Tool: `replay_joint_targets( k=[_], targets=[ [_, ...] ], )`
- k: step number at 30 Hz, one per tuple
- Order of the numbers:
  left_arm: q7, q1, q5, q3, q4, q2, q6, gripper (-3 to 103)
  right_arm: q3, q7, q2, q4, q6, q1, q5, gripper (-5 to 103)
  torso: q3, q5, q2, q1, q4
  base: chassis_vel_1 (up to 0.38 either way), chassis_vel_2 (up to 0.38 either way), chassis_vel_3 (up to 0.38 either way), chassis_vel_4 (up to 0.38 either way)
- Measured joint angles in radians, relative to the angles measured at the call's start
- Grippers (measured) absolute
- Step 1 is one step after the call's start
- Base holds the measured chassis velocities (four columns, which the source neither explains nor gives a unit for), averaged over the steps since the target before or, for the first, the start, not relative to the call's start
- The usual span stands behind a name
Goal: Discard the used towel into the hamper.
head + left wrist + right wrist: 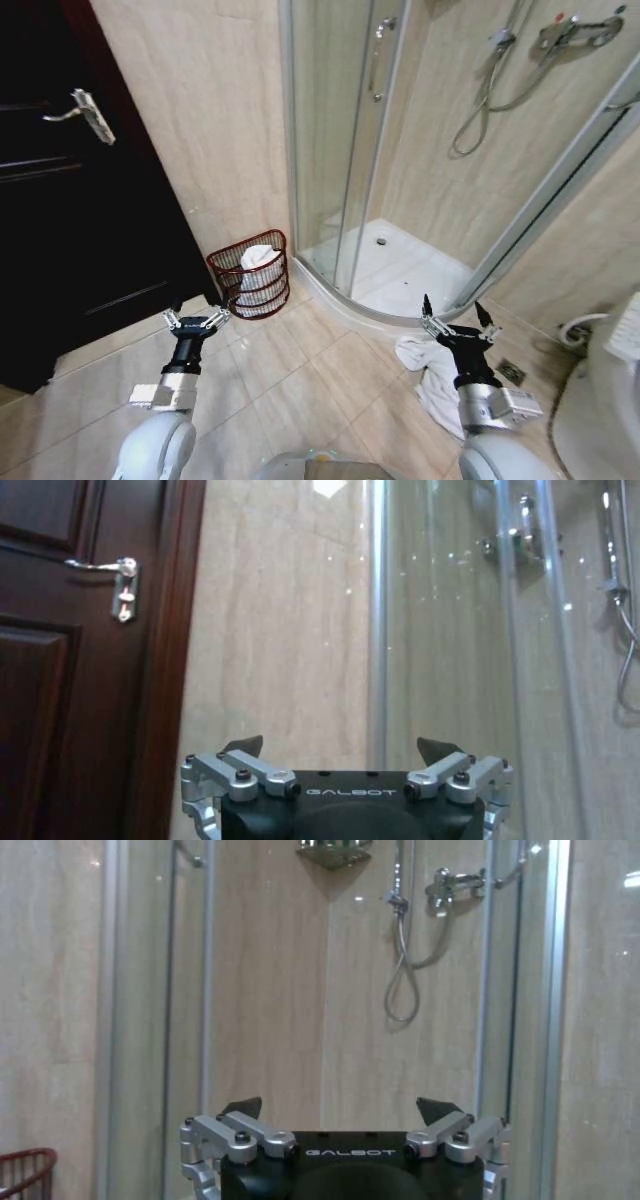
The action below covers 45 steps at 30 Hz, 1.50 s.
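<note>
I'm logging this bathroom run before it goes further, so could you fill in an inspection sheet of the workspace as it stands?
Surface: beige tiled floor, no spills visible.
Job's things: white towel crumpled on the floor by the shower tray, under the right gripper; hamper stands against the wall between door and shower, white cloth already inside.
Clutter: nothing seen.
Grippers: left gripper open, empty, raised near the hamper; right gripper open, empty, above the towel.
Cables: pale hose on the floor at the robot's right; shower hose hanging on the wall.
Surroundings: dark door, glass shower enclosure, floor drain.
</note>
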Motion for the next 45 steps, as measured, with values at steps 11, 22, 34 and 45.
replay_joint_targets(
  k=[11, 22, 34, 45],
  targets=[
    [0.0, -0.002, -0.009, 0.005, 0.01, 0.008, -0.004, 100, -0.001, 0.001, 0.012, 0.001, -0.001, -0.003, 0.0, 100, 0.0, 0.0, 0.0, 0.0, 0.0, -0.229, -0.22, 0.227, 0.228],
    [-0.003, -0.004, -0.014, 0.015, 0.02, 0.003, -0.002, 100, 0.001, 0.025, 0.009, -0.022, -0.007, 0.008, 0.006, 100, 0.0, 0.0004, 0.0, 0.0, 0.0, -0.172, -0.162, 0.174, 0.161],
    [-0.002, -0.004, 0.0, 0.029, 0.025, 0.0, 0.006, 100, 0.029, 0.034, 0.022, -0.111, -0.018, 0.025, 0.093, 100, -0.027, -0.0002, -0.042, -0.014, 0.0, 0.02, 0.0, -0.033, -0.008],
    [0.0, 0.004, 0.017, 0.034, 0.031, -0.012, -0.001, 100, 0.035, 0.045, 0.034, -0.211, -0.057, 0.052, 0.178, 100, -0.064, 0.0001, -0.095, -0.031, 0.0002, 0.0, 0.0, 0.0, 0.0]
  ],
)
